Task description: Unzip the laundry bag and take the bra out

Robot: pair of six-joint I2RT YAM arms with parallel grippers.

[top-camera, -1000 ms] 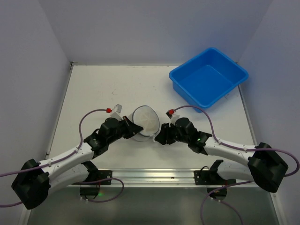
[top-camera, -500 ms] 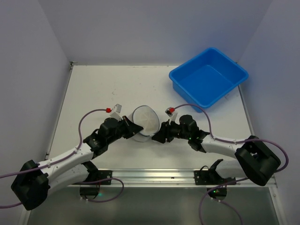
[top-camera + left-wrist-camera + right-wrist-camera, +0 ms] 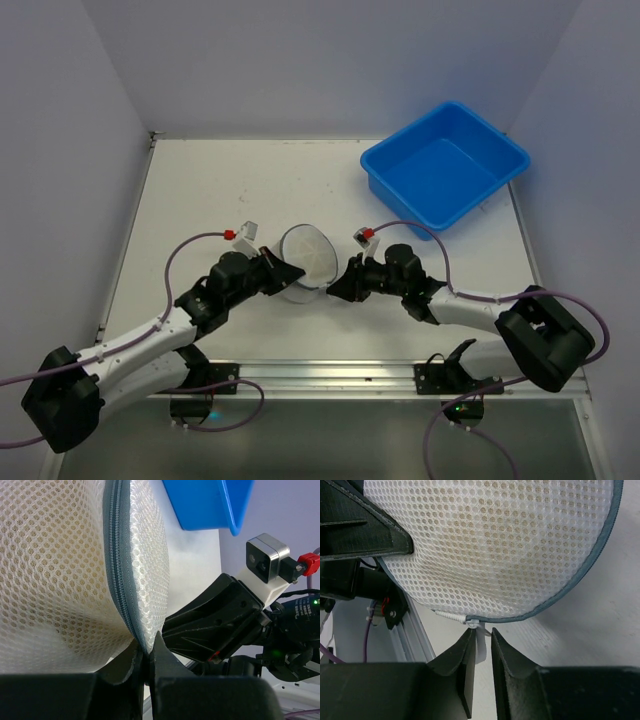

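The laundry bag (image 3: pixel 307 258), a round white mesh pouch with a grey-blue zipper rim (image 3: pixel 116 565), is tilted with its face upward between both grippers. My left gripper (image 3: pixel 285 272) is shut on the bag's lower rim (image 3: pixel 147 647), pinching mesh and zipper. My right gripper (image 3: pixel 335 288) is at the bag's right edge. In the right wrist view its jaws (image 3: pixel 482 632) stand narrowly apart around the white zipper pull tab (image 3: pixel 480 644), with a thin gap still showing beside the tab. The bra is hidden inside; only a beige tint shows through the mesh (image 3: pixel 490 545).
A blue plastic tub (image 3: pixel 443 165) sits at the back right of the white table (image 3: pixel 220 190). The metal rail (image 3: pixel 320 375) runs along the near edge between the arm bases. Purple cables loop off both wrists.
My right arm has folded in, bringing its gripper slightly closer to the bag. The left gripper and the bag have stayed in place.
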